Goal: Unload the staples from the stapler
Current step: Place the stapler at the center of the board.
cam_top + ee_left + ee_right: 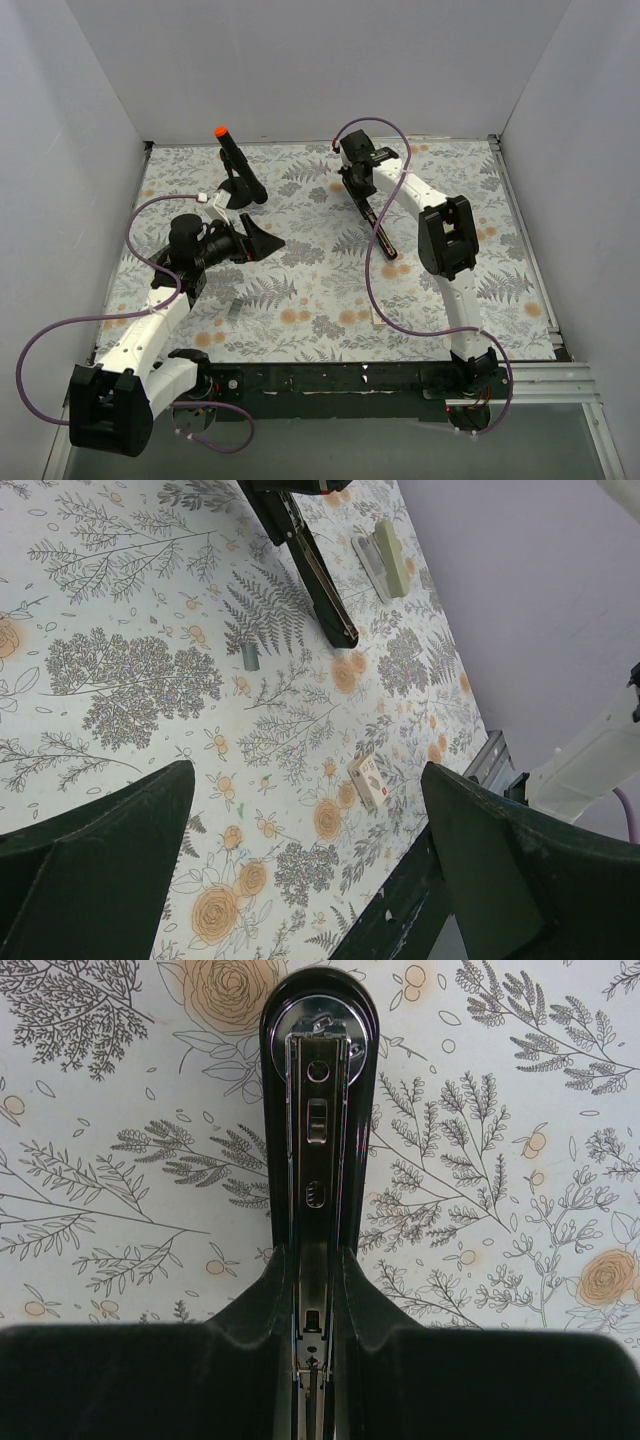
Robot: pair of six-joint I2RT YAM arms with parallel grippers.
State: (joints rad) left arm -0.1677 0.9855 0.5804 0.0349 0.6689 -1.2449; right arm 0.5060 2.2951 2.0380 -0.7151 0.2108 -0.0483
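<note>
Black stapler (316,1080), just one (channel exposed), in right gripper (317,1275).

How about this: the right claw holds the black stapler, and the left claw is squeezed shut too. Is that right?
Not quite. The right gripper does hold the stapler, but the left gripper is wide open and empty: the left wrist view shows its fingers far apart.

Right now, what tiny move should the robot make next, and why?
Probably open the right gripper to let go of the stapler. The right gripper is shut on one end of it with the silver channel showing, while the left one hangs apart from it, holding nothing.
</note>
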